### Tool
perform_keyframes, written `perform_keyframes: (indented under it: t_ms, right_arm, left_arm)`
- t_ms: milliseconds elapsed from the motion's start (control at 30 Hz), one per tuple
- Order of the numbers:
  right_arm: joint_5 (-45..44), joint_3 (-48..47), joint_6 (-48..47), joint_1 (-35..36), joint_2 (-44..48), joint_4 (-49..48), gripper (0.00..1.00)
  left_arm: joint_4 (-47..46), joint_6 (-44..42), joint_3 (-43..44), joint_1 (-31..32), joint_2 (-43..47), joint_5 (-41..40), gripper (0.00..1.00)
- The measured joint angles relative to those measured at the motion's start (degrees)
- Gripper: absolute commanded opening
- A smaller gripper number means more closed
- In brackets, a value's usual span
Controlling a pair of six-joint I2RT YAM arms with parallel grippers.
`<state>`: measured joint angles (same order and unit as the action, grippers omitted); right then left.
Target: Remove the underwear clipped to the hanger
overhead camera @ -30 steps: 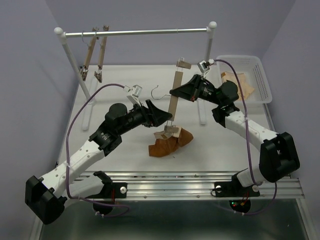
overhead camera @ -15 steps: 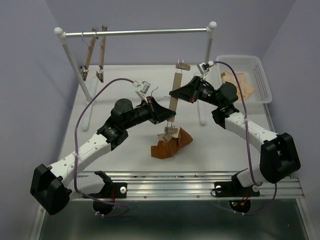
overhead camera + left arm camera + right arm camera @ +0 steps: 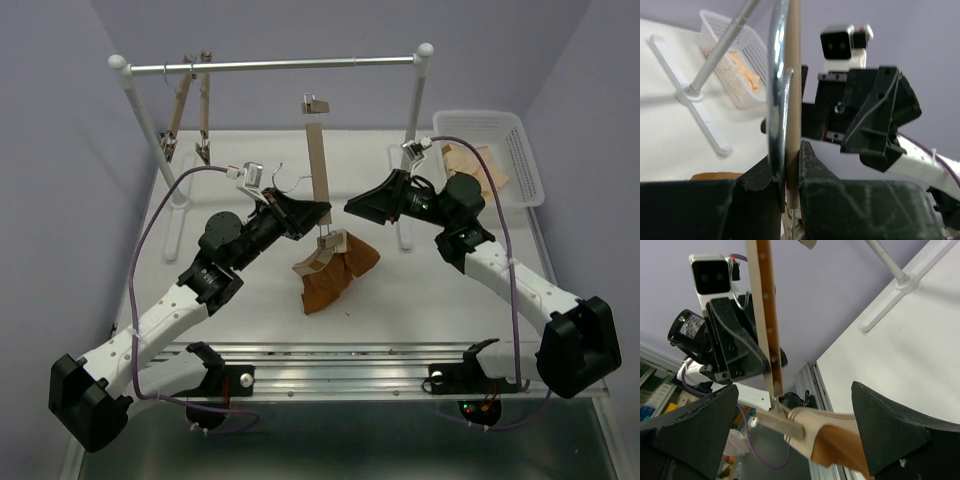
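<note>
Pinches the slim light-wood bar hanger (image 3: 318,160) (image 3: 794,75) (image 3: 765,315), together with its wire metal hook (image 3: 775,75), between the fingers of the black left gripper (image 3: 322,212) (image 3: 790,170), closed down to the thickness of bar and wire. Reaches in from 7 o'clock in the top view, forearm slanting up toward table centre. Holds the bar about level, one end toward 12 o'clock. Carries the limp rust-orange cloth underwear (image 3: 330,275) (image 3: 835,445) from the nearer metal clip (image 3: 330,240), bottom edge on or just over the white table (image 3: 230,300); cannot tell which. Spreads the black right gripper (image 3: 352,205) (image 3: 790,430) wide, gripping nothing, just at 3 o'clock of the bar and apart from it. Stretches in from 4 o'clock, wrist level, fingers pointing toward 9 o'clock.
</note>
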<state>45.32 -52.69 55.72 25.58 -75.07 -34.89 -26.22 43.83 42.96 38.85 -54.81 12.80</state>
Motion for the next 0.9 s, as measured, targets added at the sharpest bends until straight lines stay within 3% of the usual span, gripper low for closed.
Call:
perform_keyframes:
  t_ms: [267,533,767,900]
  right_arm:
    - [-5.31,10.54,-1.18,0.0,10.34,2.58,1.0]
    - [-8.63,17.75,0.96,0.0,10.67,1.49,1.0]
    - [-5.42,23.39,14.91,0.0,0.59,-24.98,1.0]
    - [-1.88,22.34,26.21,0.0,-9.38,-33.0,1.0]
  left_arm:
    - [-1.16,-0.02,0.07,-1.05,1.29,-7.34,0.0]
    - [-1.73,0.22,0.7,-1.46,1.36,-7.74,0.0]
    - [-4.13,1.77,0.7,-1.46,1.42,-6.69,0.0]
    - [-6.19,3.1,0.7,-1.49,1.14,-5.4,0.0]
